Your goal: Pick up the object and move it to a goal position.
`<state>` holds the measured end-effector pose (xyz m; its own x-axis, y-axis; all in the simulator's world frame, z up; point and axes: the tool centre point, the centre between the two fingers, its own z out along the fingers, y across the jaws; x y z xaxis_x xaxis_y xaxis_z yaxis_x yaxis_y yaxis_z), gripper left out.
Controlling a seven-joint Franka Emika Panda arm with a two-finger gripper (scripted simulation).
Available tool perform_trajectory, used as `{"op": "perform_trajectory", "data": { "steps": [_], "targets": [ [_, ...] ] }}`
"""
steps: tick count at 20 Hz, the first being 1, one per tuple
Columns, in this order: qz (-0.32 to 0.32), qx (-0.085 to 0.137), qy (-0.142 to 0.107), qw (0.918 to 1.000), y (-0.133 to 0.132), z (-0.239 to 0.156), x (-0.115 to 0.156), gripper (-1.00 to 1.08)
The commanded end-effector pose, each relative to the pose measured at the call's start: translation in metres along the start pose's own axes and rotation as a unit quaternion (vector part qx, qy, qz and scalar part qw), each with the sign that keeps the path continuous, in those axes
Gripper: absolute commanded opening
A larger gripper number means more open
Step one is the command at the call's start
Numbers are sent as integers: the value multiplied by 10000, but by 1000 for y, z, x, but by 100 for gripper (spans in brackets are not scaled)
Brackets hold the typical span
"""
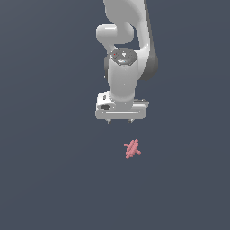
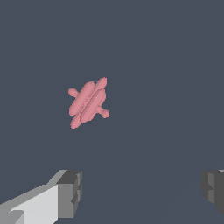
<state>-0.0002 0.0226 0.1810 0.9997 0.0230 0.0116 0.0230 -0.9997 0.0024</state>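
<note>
So the big white Panda arm (image 1: pixel 126 49) is taking up the top middle of the exterior view, reaching down over a plain dark blue-grey floor (image 1: pixel 49 179). Its gripper (image 1: pixel 120 121) is pointing straight down with the two little fingertips spread wide, nothing sitting between them. The wrist view is showing the same thing, grey finger pads (image 2: pixel 70 192) sitting far apart at the frame's two sides with bare floor in the gap. The object (image 1: pixel 132 149), that tiny pink-red jack-looking thing made of crossed lumpy sticks, is lying on the floor just below the gripper and slightly toward the exterior view's right, not touching the fingers at all
</note>
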Motion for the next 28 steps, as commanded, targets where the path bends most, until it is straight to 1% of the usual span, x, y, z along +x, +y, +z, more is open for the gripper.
{"op": "perform_trajectory", "data": {
  "steps": [1,4,10,16,22,28],
  "targets": [
    [0,0,0,10000,0,0,0,100],
    [-20,3,-6,10000,-5,2,0,100],
    [-115,17,-39,9999,-28,12,-3,100],
    [-119,16,-39,9999,-28,14,-2,100],
    [-163,14,-42,9999,-34,25,10,100],
    [-244,11,-47,9997,-44,49,31,100]
  ]
}}
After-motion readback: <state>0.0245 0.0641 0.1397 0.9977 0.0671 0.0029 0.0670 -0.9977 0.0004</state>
